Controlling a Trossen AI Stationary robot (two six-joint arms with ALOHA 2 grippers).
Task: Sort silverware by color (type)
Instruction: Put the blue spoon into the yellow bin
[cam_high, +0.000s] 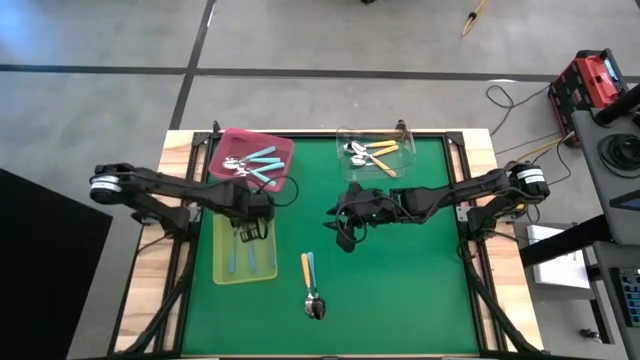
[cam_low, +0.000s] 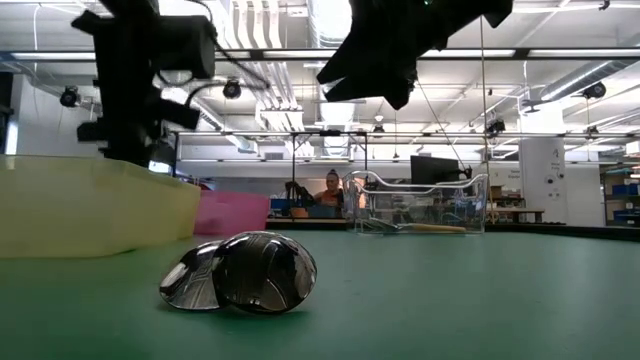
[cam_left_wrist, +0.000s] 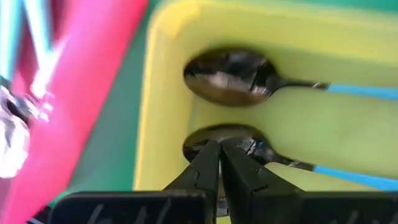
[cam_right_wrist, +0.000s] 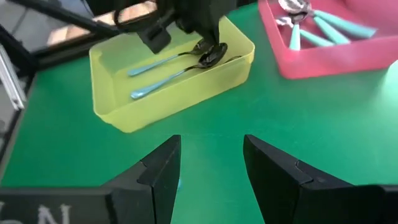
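Three light-blue-handled spoons (cam_right_wrist: 163, 73) lie flat in the yellow-green tray (cam_high: 225, 272). My left gripper (cam_left_wrist: 219, 155) is shut, points down into that tray and hangs right over one spoon's bowl (cam_left_wrist: 249, 138); another bowl (cam_left_wrist: 230, 78) lies beside it. My right gripper (cam_right_wrist: 211, 146) stands open above the green mat, at mid-table (cam_high: 338, 232), with nothing between its fingers. An orange-handled spoon (cam_high: 305, 268) and a teal-handled spoon (cam_high: 312, 270) lie side by side on the mat, bowls (cam_low: 240, 272) toward the near edge. My left gripper comes from above with its shut fingertips (cam_left_wrist: 211, 163) over the spoon's bowl. Whether they touch the bowl, I cannot tell, since the fingers themselves cover that spot.
A pink tray (cam_high: 285, 150) with teal-handled spoons sits at the far left. A clear tray (cam_high: 345, 135) with orange-handled spoons sits at the far middle. Bare green mat (cam_high: 400, 290) spreads over the near right. A person (cam_low: 330, 190) shows in the room beyond the table.
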